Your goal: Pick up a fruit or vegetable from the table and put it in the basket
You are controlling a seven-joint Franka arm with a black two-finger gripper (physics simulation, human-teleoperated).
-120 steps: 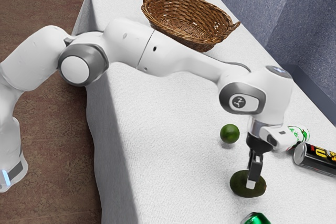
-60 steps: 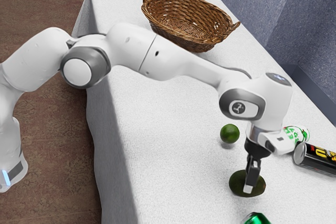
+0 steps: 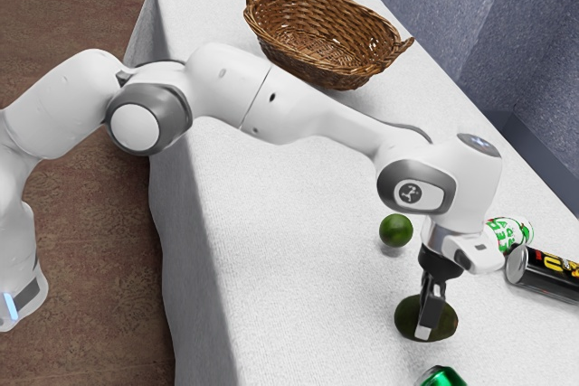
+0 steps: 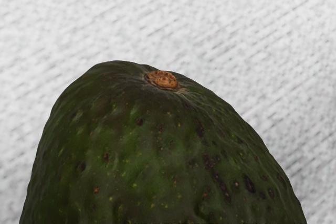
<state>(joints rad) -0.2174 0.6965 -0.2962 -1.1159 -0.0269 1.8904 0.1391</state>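
Gripper is slightly lower than in the earlier frames, now down at the avocado. Can't tell whether it's spread or pinching. Avocado is on the white-covered table, stem end visible in the wrist view. Lime sits near it. White-green can and black can lie farther off, near each other. Wicker basket is well apart, toward the table's far end.

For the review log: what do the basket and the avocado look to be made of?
Basket: probably wicker, brown with a slight sheen, judging by its woven strands. Avocado: seemingly natural fruit, dark green and semi-matte, with bumpy, speckled skin and a brown stem scar.
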